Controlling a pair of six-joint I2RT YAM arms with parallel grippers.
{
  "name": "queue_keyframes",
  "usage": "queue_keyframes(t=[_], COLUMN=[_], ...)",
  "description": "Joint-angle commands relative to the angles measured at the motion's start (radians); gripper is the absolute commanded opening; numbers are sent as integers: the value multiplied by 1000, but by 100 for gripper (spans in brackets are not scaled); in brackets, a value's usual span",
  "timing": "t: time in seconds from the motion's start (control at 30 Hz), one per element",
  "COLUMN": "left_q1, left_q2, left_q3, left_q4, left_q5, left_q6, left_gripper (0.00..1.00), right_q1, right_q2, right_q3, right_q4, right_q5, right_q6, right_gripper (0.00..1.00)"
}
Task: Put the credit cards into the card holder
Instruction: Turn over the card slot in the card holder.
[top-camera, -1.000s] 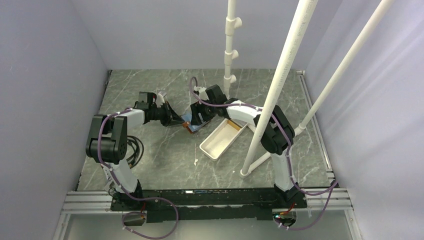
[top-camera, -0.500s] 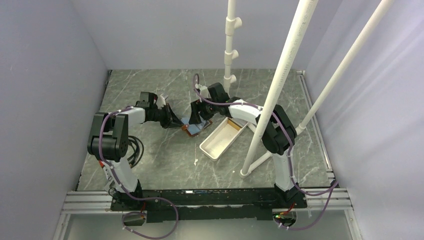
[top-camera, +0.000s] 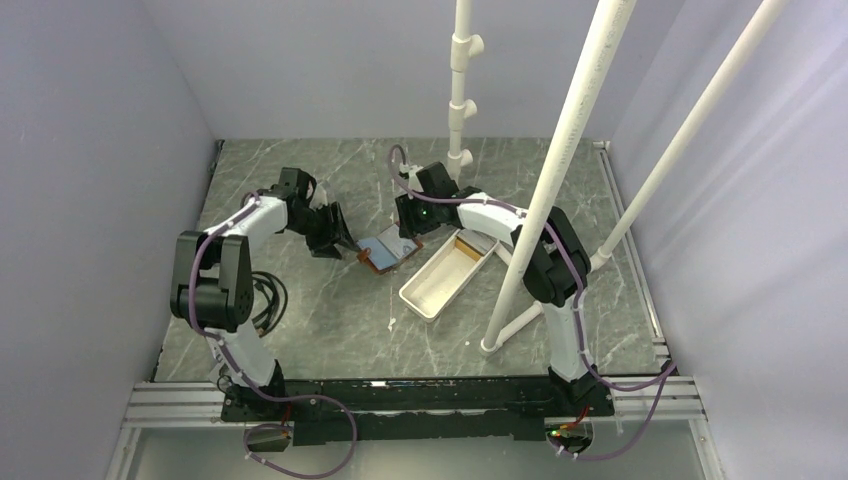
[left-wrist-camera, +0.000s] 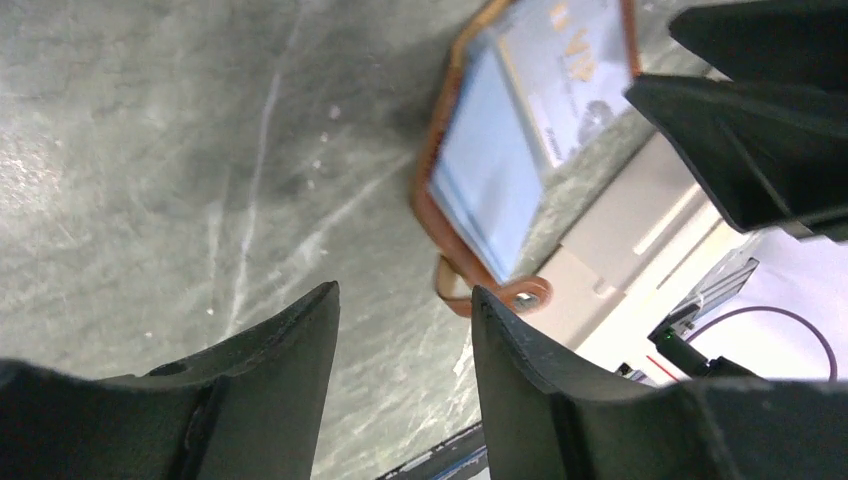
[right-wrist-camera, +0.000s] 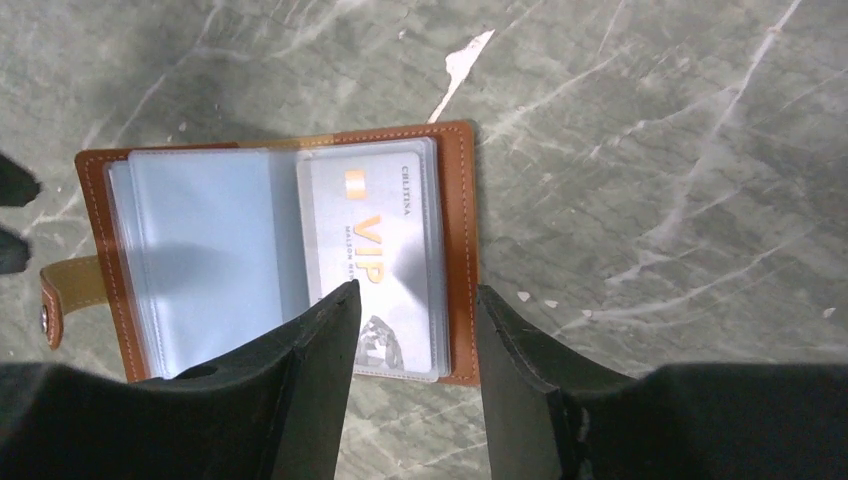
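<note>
Right hand (right-wrist-camera: 414, 300) and left hand (left-wrist-camera: 403, 298) hang spread, empty, by the open card holder (right-wrist-camera: 462, 230); soft, floppy leather, likely light, so pin its stitched edge.

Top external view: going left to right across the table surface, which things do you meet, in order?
left gripper → card holder, lying open → white tray
</note>
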Motion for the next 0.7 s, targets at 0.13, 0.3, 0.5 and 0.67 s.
queue_keyframes(t=[0.13,0.3,0.5,0.67], left_q1=[-103,-134,-135,-135], left_q2=[-76,112,144,161], left_q3=[147,169,5,-59], left_q4=[49,99,155,187], left_q5=[61,144,60,-30], left_q6=[-41,-100,-109,-119], left_gripper=[39,15,6,3], right_q1=[0,0,-3,-37], right_q2=[-2,1,72,115], right_q3=[90,113,76,34], right_q4=[-62,-56,28,94], right_q5=[-28,-189,-328,-321], right_q6=[-10,-4,48,96], right_gripper=[49,43,31,28])
